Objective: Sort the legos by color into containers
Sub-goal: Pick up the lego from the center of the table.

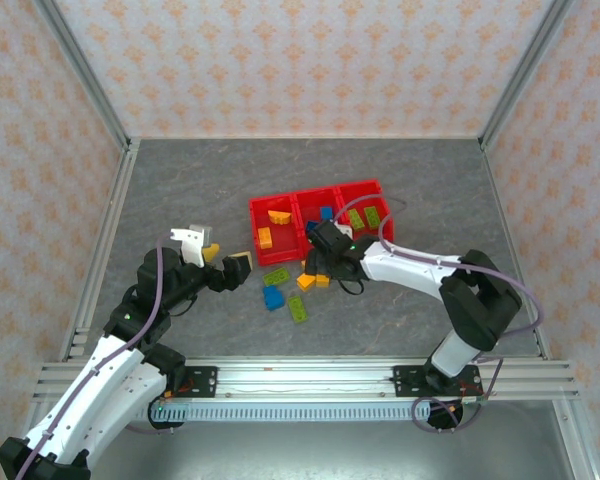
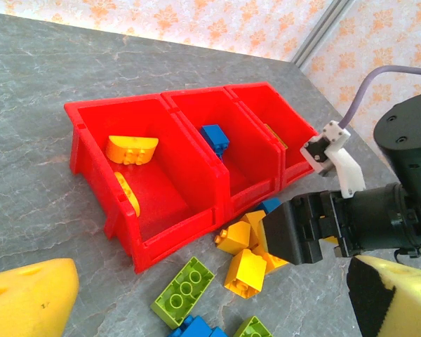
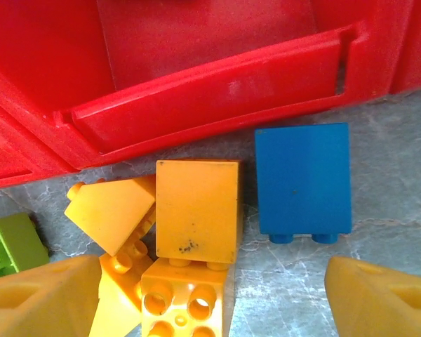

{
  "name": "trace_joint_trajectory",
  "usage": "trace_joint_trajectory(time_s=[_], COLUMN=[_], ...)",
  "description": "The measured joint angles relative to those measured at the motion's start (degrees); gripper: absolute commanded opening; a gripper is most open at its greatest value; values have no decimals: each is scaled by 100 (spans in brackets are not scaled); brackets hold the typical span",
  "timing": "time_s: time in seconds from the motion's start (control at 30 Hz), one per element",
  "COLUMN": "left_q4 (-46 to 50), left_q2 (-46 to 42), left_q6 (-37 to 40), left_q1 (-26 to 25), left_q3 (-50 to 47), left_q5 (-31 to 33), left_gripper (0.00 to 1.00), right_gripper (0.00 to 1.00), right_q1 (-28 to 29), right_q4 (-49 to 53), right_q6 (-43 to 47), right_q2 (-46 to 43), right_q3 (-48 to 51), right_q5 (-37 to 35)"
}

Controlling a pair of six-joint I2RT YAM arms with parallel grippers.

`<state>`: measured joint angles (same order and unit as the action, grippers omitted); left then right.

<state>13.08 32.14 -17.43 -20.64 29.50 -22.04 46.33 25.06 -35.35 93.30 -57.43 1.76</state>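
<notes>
Orange legos huddle touching at the lower centre of the right wrist view, a blue one just right of them, all on the bench just below the front wall of the red bins. The right tool stands open astride the orange cluster, gripping nothing; the left tool hangs open and empty at the top view's left. Because the bricks touch, closing may pinch two together or squirt one sideways, nudging the blue one off.
</notes>
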Motion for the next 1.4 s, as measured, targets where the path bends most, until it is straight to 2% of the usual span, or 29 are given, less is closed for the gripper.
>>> trace_joint_trajectory(time_s=[0.07, 0.13, 0.37, 0.53, 0.7, 0.83, 0.9, 1.23, 1.4], left_q4=[0, 0, 0, 0, 0, 0, 0, 0, 0], left_q2=[0, 0, 15, 15, 15, 15, 15, 15, 13], left_q6=[0, 0, 0, 0, 0, 0, 0, 0, 0], left_q1=[0, 0, 0, 0, 0, 0, 0, 0, 0], left_q3=[0, 0, 0, 0, 0, 2, 0, 0, 2], left_q5=[0, 0, 0, 0, 0, 0, 0, 0, 2], left_gripper=[99, 99, 99, 99, 99, 99, 99, 100, 99], right_gripper=[67, 62, 57, 46, 46, 54, 54, 31, 25], right_q1=[15, 24, 39, 61, 61, 63, 79, 284, 481], right_q4=[-55, -72, -66, -20, 114, 184, 234, 426, 863], right_q6=[2, 24, 68, 74, 90, 111, 116, 236, 240], right_q2=[76, 155, 299, 299, 297, 297, 297, 518, 568], right_q3=[0, -2, -2, 2, 33, 85, 87, -94, -592], right_q5=[22, 24, 13, -48, -151, -177, -184, -262, -509])
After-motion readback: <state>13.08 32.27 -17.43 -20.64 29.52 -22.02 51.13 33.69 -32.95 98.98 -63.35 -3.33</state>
